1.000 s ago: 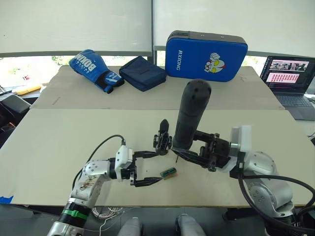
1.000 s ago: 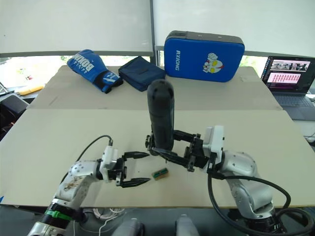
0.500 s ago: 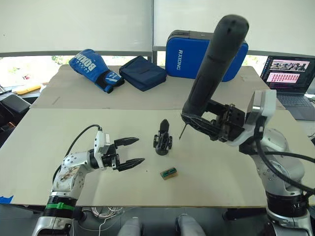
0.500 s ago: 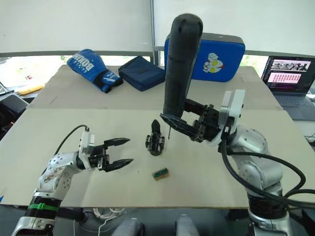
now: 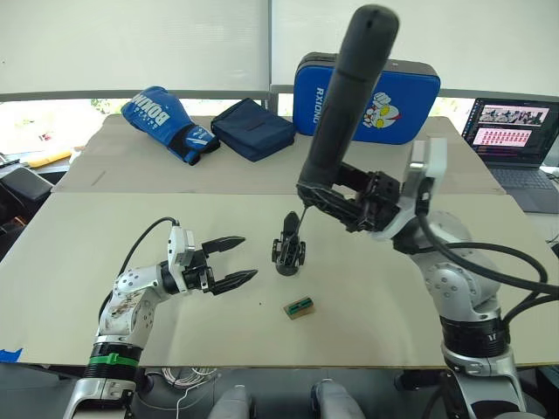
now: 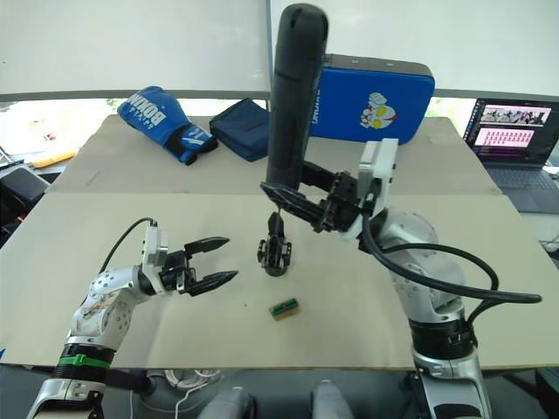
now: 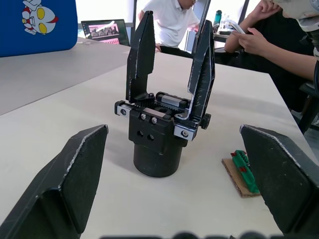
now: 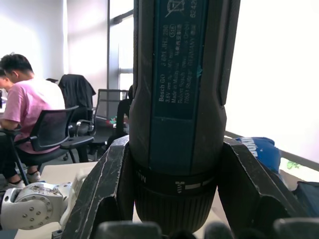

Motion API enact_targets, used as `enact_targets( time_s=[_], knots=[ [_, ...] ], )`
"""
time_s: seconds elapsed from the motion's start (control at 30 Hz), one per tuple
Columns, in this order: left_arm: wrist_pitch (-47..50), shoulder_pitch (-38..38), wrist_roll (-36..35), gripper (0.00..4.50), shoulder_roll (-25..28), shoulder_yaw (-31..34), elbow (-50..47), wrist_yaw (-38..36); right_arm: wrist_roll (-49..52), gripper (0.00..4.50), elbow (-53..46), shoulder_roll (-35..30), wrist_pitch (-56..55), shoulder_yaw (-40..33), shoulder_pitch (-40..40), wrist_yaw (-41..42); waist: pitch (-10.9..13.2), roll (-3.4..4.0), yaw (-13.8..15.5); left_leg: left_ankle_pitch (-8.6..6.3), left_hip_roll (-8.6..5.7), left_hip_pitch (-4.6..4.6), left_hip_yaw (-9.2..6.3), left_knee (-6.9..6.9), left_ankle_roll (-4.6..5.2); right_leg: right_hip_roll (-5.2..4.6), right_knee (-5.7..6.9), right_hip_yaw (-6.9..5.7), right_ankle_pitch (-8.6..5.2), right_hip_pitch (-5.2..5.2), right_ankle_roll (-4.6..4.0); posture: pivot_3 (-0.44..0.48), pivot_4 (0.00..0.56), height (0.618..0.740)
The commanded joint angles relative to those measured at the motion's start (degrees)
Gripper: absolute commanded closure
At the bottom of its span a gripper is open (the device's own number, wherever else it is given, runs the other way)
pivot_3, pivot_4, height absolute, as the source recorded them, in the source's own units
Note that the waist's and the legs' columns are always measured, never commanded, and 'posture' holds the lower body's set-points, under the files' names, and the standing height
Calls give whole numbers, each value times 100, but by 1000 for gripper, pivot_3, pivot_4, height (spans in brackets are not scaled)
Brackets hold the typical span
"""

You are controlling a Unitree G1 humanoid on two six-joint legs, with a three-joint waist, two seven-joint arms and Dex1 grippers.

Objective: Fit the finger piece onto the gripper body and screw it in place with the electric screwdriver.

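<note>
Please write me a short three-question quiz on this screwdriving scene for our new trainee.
1. True or false: the right gripper holds the electric screwdriver upright, bit end down.
2. The left gripper is: A) shut on the gripper body, B) open and apart from the gripper body, C) shut on the green-and-tan block.
3. Fill in: the gripper body stands on the table with ____ black fingers pointing up in the left wrist view.

Key
1. True.
2. B. It is open, with the gripper body ahead of it and the green-and-tan block lying on the table nearby.
3. Two.
</note>
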Motion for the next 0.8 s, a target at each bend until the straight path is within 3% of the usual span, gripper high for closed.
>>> enact_targets(
  time_s=[0.03, 0.8],
  knots=[
    [46, -47, -73, 0, 1, 53, -158, 6, -69, 2578, -22, 101, -181, -57, -209, 57, 0, 0, 0, 0, -1, 0, 0, 0, 0, -1, 0, 0, 0, 0, 0, 0, 150, 740],
    [-57, -91, 244, 0, -193, -238, -205, 109, -686, 2578, 736, 648, -253, 167, -432, 521, 1, 1, -13, 0, -1, 0, -2, -1, 0, 0, 2, -1, 1, -3, -2, 0, 150, 740]
  ],
)
